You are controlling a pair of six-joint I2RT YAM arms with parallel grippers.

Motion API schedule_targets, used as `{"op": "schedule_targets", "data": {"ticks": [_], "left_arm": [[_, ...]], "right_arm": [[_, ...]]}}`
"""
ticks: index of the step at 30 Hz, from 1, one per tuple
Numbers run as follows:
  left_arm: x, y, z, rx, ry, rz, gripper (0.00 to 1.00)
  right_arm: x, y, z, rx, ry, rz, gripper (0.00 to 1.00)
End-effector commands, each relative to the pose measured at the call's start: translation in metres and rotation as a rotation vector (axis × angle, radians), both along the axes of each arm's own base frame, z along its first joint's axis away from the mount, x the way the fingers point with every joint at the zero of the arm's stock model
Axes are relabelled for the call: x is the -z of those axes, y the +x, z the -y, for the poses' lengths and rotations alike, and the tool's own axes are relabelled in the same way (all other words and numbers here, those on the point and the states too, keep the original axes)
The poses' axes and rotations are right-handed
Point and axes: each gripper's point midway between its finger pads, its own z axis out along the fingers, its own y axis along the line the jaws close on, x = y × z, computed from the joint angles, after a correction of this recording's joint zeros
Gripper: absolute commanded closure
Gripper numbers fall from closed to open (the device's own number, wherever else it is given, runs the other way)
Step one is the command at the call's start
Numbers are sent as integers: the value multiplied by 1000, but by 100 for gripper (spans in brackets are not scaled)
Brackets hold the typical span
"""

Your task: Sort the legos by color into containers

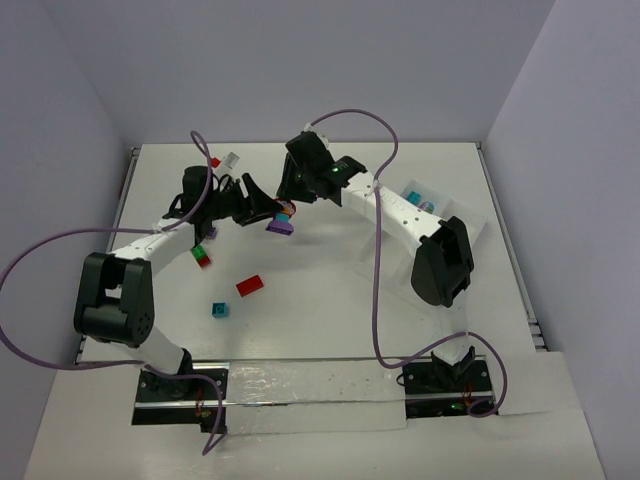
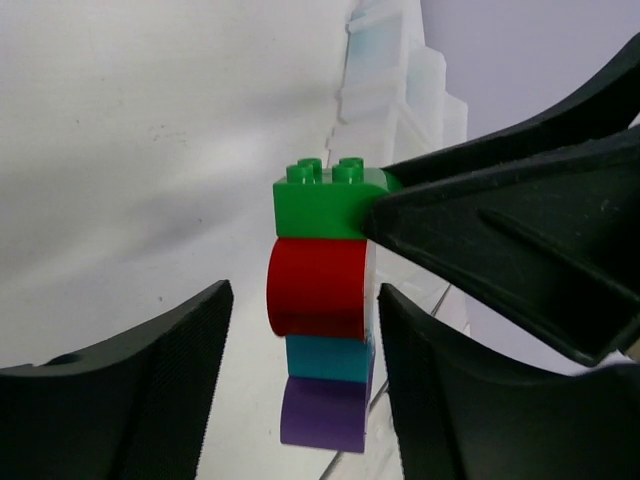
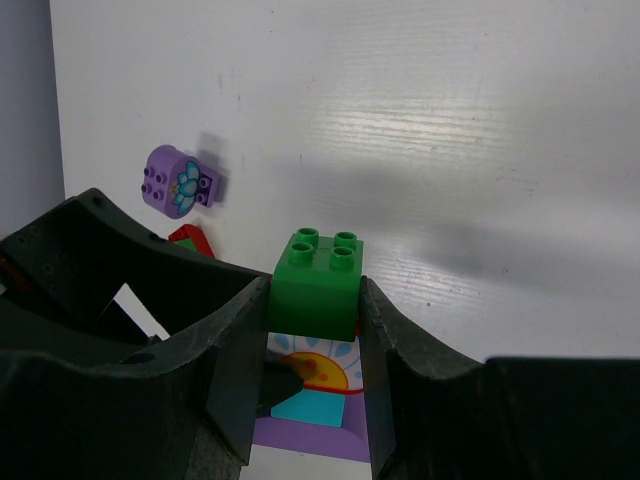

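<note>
the stack of legos [image 2: 320, 300] hung above the middle of the counter [image 1: 330, 300], long axis upright in the left wrist view: green brick [image 3: 318, 285] studs-up on top, purple lowest. right fingers [image 3: 240, 360] pinched the green brick; left fingers [image 2: 150, 390] stood spread around the stack. from above, mostly hidden.

A stack of four stands out against the white table [image 2: 120, 150]: green brick [image 2: 320, 205] on top, then red brick [image 2: 318, 295], teal brick [image 2: 328, 358], purple brick [image 2: 322, 415]. The right gripper [image 2: 385, 195] pinches the green brick from the right. The left gripper [image 2: 305, 290] is spread wide, flanking the lower bricks, with the translucent tray [image 2: 400, 90] beyond.
</note>
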Motion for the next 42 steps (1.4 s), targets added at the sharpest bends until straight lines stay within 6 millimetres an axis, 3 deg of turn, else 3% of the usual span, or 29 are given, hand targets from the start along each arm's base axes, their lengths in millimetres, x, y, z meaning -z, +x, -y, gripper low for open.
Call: {"op": "schedule_targets", "data": {"ticks": [1, 4, 9, 10, 17, 21, 26, 28, 30, 32, 36, 40, 42], "left_arm": [[-26, 20, 11, 9, -29, 104, 38], [-25, 22, 14, 8, -48, 94, 52], [-23, 24, 17, 25, -69, 74, 92], [-21, 23, 18, 32, -67, 64, 97], [-4, 11, 14, 39, -30, 33, 100], [2, 9, 15, 54, -32, 23, 100], [-6, 13, 17, 77, -28, 32, 100], [-11, 15, 16, 78, -13, 42, 100], [-22, 18, 16, 82, 3, 67, 100], [-26, 23, 12, 58, 40, 59, 100], [-25, 22, 6, 55, 103, 40, 100], [-36, 24, 4, 47, 112, 55, 100], [-38, 25, 5, 37, 103, 56, 100]], "right_arm": [[-41, 5, -4, -21, 63, 82, 100], [-41, 6, -4, -23, 55, 85, 100], [-38, 9, 2, -9, 49, 77, 100], [-37, 12, 7, 1, 55, 68, 100], [-49, 50, 59, 106, 112, 74, 100], [-52, 61, 89, 164, 121, 76, 100], [-48, 55, 158, 292, 26, 92, 100], [-46, 45, 198, 369, -48, 102, 100], [-29, 32, 240, 441, -130, 76, 100], [-40, 16, 283, 540, -195, 115, 100], [-31, -18, 362, 723, -312, 98, 100], [-12, -34, 416, 852, -335, 45, 100], [-4, -35, 433, 897, -328, 28, 100]]}}
